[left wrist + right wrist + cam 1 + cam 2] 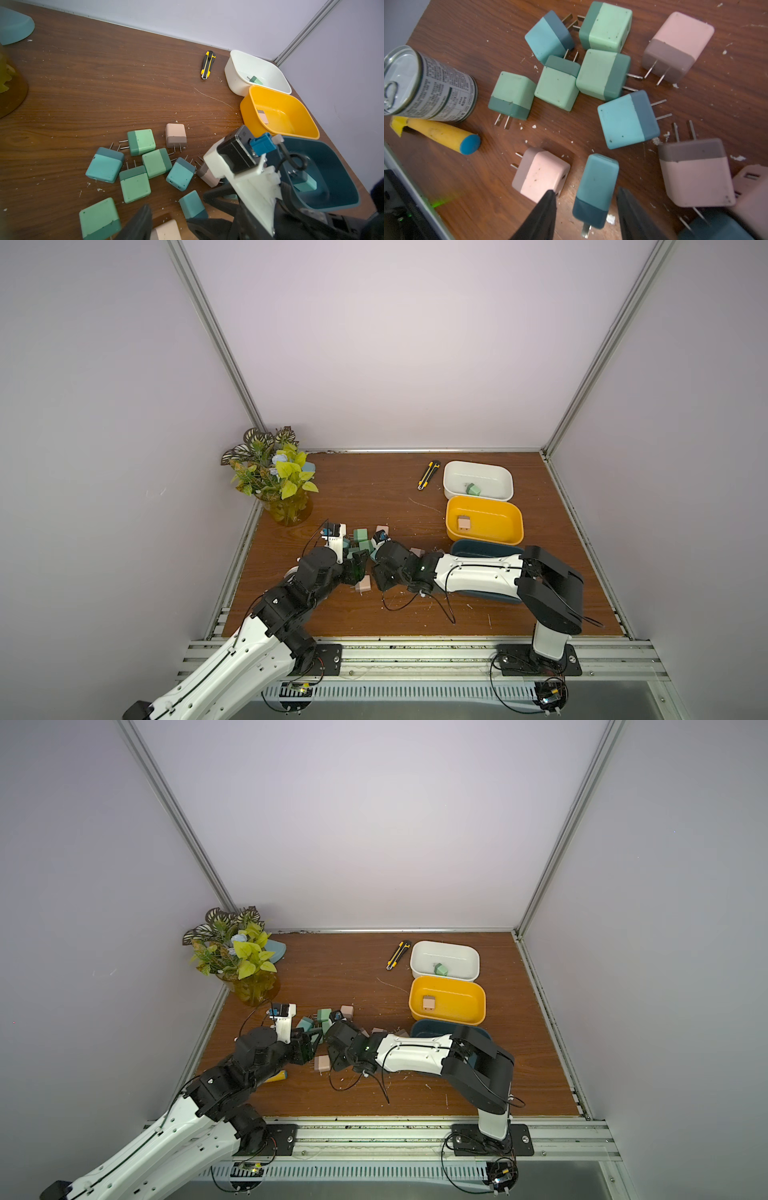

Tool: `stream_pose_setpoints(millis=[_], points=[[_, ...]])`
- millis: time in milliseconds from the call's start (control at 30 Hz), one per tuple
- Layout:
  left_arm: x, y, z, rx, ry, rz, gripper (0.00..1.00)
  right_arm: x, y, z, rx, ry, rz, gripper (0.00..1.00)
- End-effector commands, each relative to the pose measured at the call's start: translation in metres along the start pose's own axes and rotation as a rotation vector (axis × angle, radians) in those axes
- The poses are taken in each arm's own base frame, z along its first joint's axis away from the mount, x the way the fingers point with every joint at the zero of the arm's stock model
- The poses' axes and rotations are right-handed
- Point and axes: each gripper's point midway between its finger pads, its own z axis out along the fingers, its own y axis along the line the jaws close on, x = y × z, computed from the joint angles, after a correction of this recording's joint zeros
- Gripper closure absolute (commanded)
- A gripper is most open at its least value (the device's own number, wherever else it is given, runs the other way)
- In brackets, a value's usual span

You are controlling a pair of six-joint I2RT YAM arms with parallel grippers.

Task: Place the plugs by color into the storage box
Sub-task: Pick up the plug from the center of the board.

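In both top views the plugs (365, 540) lie heaped toward 9 o'clock on the tabletop (374, 489), within reach of both arms. At 2 to 3 o'clock three boxes stand in a row, one per colour by my judgement. The white box (478, 467) holds a mint plug, the yellow box (494, 518) a pink one, and the dark blue box (486, 548) stands nearest. The left tool (358, 569) hovers at the heap; its jaws stand part open.

Left wrist view: a boxed teal plug (305, 184) lies in the dark blue box. The utility knife (207, 64) shows no legible writing.

Right wrist view: the right tool (585, 191) stands open astride a loose teal plug (598, 180) without pinching it, probably lined up for the dark blue box. The can (431, 87) carries print too small to read.
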Motion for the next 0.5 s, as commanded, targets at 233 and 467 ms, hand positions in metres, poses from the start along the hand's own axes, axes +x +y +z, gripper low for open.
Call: stream_pose_setpoints(millis=[233,467], points=[[0.0005,0.0001,0.0029,0.006,0.0,0.005,0.33,-0.0103,0.0066,0.0028,0.018,-0.014,-0.001,0.53],[-0.0003,-0.0003,0.0031,0.008,-0.004,0.005,0.33,-0.0101,0.0044,0.0041,0.029,-0.017,0.004,0.54]])
